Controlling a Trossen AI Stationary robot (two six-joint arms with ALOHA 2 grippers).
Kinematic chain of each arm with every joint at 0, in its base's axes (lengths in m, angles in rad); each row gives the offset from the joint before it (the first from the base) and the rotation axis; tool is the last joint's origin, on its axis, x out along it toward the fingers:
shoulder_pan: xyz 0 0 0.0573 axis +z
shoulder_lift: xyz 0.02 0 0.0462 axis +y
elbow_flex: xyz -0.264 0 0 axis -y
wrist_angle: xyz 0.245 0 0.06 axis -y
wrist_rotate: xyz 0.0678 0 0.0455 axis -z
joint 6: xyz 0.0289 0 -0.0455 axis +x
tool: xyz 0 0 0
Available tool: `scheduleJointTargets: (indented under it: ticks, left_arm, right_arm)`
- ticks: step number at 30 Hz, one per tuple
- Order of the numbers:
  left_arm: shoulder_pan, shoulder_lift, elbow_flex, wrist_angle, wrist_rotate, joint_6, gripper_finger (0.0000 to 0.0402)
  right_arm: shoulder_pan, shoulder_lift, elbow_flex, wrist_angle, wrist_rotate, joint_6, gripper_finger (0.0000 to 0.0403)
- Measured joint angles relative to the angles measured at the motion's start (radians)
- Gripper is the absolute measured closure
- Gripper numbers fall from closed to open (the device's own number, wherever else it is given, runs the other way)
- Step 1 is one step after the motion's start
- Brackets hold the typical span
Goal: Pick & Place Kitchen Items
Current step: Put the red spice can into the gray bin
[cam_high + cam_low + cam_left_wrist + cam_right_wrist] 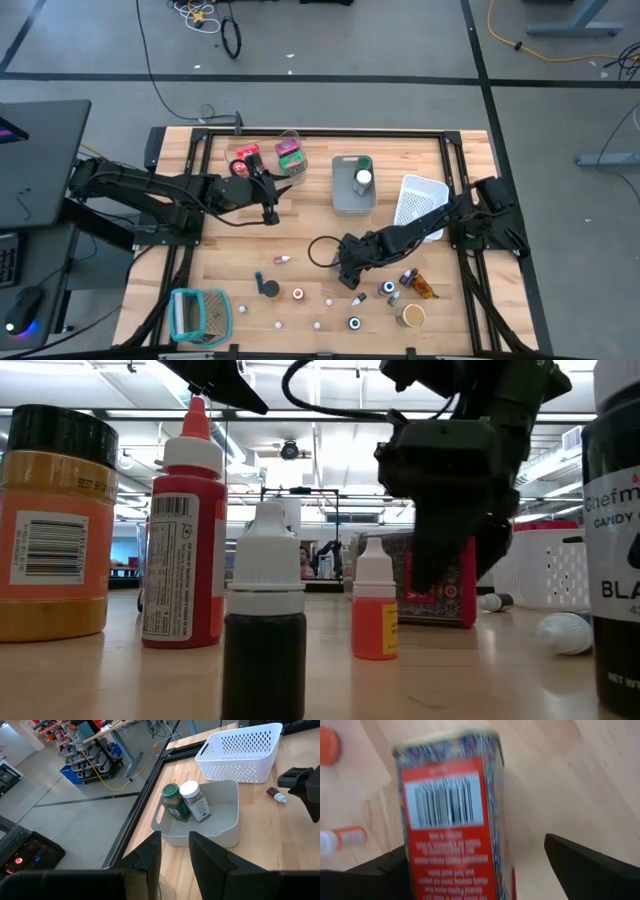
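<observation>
A red box with a barcode (450,820) lies on its side on the table (440,610). My right gripper (475,845) hangs open over it near the table's front middle (347,275), pointing steeply down, one finger on each side of the box. My left gripper (175,855) hovers over the table's far left part (270,212); its fingers are a narrow gap apart with nothing between them. Small capped bottles and tiny white pieces (355,300) stand on the table near the front edge, along with a brown jar (411,315). Red and green packets (265,160) sit at the back left. My right gripper has one finger (387,867) right beside the box's side edge (407,855); whether it touches, I cannot tell. The other finger (585,865) stands well apart from the box. The box rests on its long narrow side on the table.
A grey bin (353,190) holding two spice jars (187,802) and a white perforated basket (418,200) stand at the back right. A teal-and-white ribbed holder (200,312) lies at the front left. An orange jar (55,525) and a red squeeze bottle (185,540) stand close to the low camera.
</observation>
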Motion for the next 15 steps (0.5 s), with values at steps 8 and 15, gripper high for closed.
scheduleJointTargets:
  ticks: [8,15]
  left_arm:
    - [0.0,0.0,0.0,-0.013,0.003,-0.009,0.0292]
    - [0.0,0.0,0.0,-0.024,0.004,-0.02,0.0292]
  right_arm:
    - [0.027,0.0,0.0,-0.033,-0.052,-0.022,0.0053]
    - [0.035,0.0,0.0,-0.021,0.028,-0.042,0.0106]
